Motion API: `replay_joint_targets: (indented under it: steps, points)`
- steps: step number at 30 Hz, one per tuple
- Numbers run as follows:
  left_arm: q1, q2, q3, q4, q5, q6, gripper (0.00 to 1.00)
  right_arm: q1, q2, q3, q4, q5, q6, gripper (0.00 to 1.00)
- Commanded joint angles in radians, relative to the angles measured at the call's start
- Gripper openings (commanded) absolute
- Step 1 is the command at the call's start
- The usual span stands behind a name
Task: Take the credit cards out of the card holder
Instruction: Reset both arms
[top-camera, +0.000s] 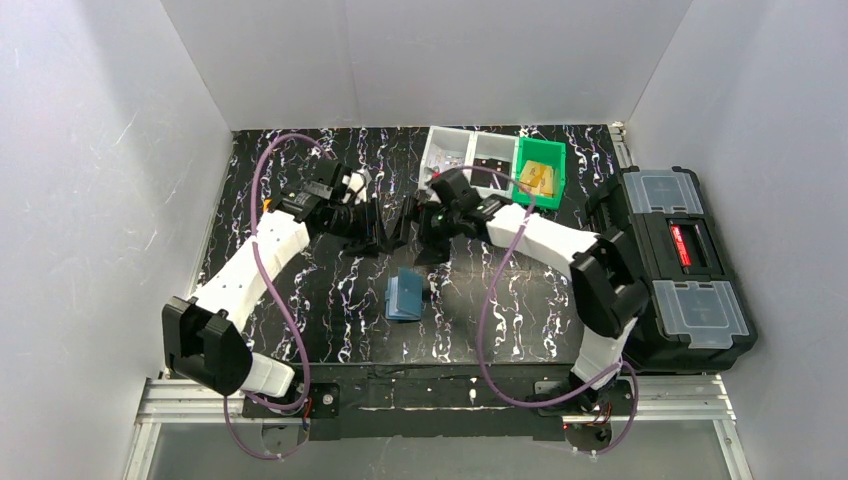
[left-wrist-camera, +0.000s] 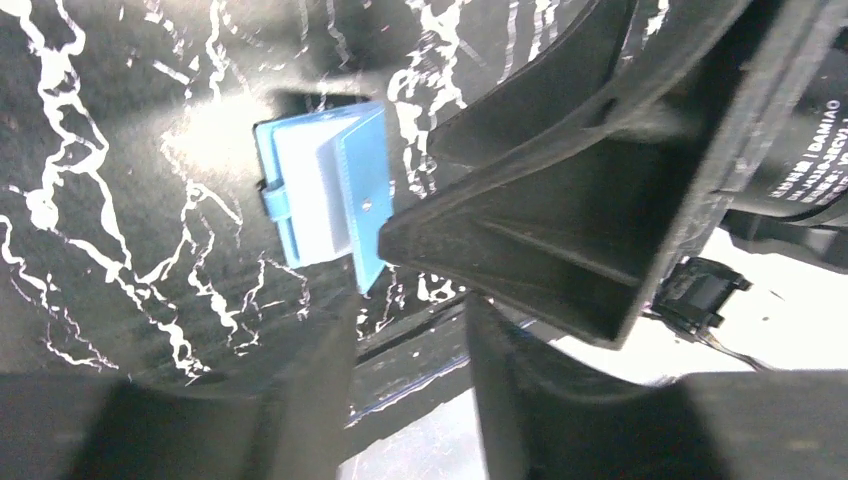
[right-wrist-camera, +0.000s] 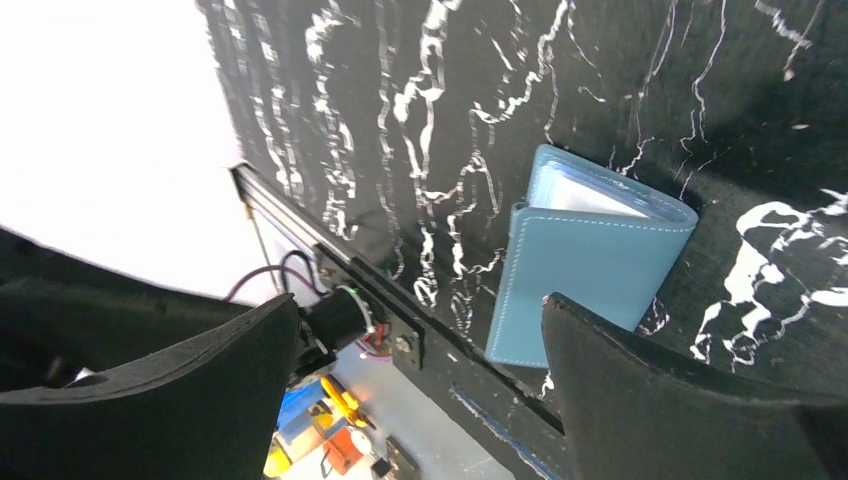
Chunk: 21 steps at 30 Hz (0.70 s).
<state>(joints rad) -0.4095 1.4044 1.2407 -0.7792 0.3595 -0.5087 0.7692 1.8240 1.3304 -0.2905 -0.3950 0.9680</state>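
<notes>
Getting the cover folded back is, by my judgement, the step in hand. The card holder (top-camera: 405, 297) lies flat on the black marbled table (top-camera: 300, 300), toward its near edge. It is free of both arms, with its dusty-blue cover folded over and pale, glossy sleeves showing at one ajar edge. Whether any cards sit in those sleeves cannot be told.

Both grippers hover above and just behind the holder, close to each other. The left gripper (left-wrist-camera: 405, 345) has its fingers apart and holds nothing. The right gripper (right-wrist-camera: 418, 310) is also spread wide and empty, with the holder showing just above its right finger.

To do this well, one gripper should probably pin the lower leaf against the table near the spine. The other can then slip a fingertip under the ajar edge and swing the cover over. A small strap tab (left-wrist-camera: 270, 197) juts from one side, so the lifting finger should come in from the open edge, not the spine.

The holder is thin and light, so pressing off-centre would likely skid it toward the table's near edge. The two wrists also crowd each other, so only one should descend at a time.
</notes>
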Motion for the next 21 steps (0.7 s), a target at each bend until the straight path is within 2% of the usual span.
replay_joint_targets:
  steps: [1, 3, 5, 6, 7, 15, 21]
  points:
    - [0.004, -0.029, 0.115, 0.005, 0.046, 0.012, 0.47, -0.045, -0.142, 0.052, -0.071, 0.020, -0.062, 0.98]
    - [0.004, -0.024, 0.148, 0.013, 0.058, 0.012, 0.57, -0.064, -0.197, 0.030, -0.087, 0.044, -0.080, 0.98]
    - [0.004, -0.023, 0.169, 0.023, 0.060, 0.012, 0.78, -0.082, -0.263, -0.002, -0.103, 0.066, -0.094, 0.98]
    - [0.004, -0.024, 0.176, 0.030, 0.062, 0.013, 0.92, -0.090, -0.295, -0.016, -0.113, 0.086, -0.104, 0.98]
    - [0.004, -0.025, 0.181, 0.033, 0.057, 0.014, 0.97, -0.095, -0.327, -0.026, -0.126, 0.109, -0.116, 0.98]
    - [0.004, -0.058, 0.180, 0.059, 0.023, 0.033, 0.98, -0.107, -0.554, -0.133, -0.168, 0.288, -0.180, 0.98]
    - [0.004, -0.087, 0.168, 0.063, -0.057, 0.053, 0.98, -0.108, -0.637, -0.204, -0.146, 0.328, -0.192, 0.98]
